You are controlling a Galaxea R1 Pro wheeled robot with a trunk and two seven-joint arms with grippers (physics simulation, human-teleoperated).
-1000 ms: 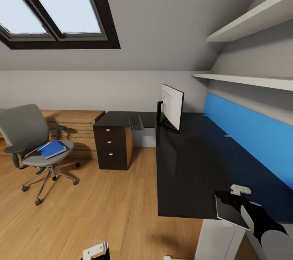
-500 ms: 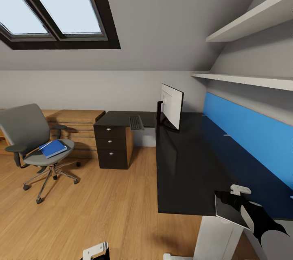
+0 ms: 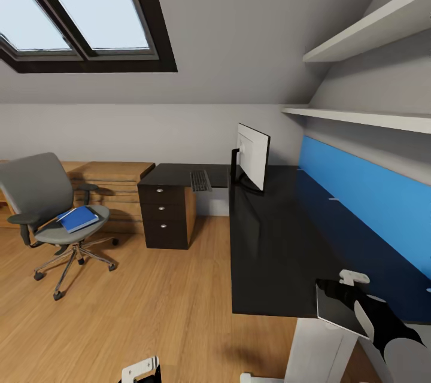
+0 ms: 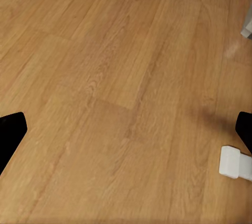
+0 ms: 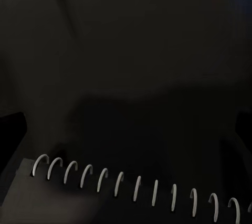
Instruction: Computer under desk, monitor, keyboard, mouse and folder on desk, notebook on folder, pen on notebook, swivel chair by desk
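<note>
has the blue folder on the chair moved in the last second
No. The folder lies on the same spot of the swivel chair seat; the slight shift against the picture edge is shared with the drawer unit, so the camera moved.

A: From where does the head view look?
B: From high up, across the bedroom, along the desk toward the far wall and skylight.
A: And the wrist cameras?
B: The left faces down at the wood floor, fairly near. The right sits close over the notebook, shared with the head view.
</note>
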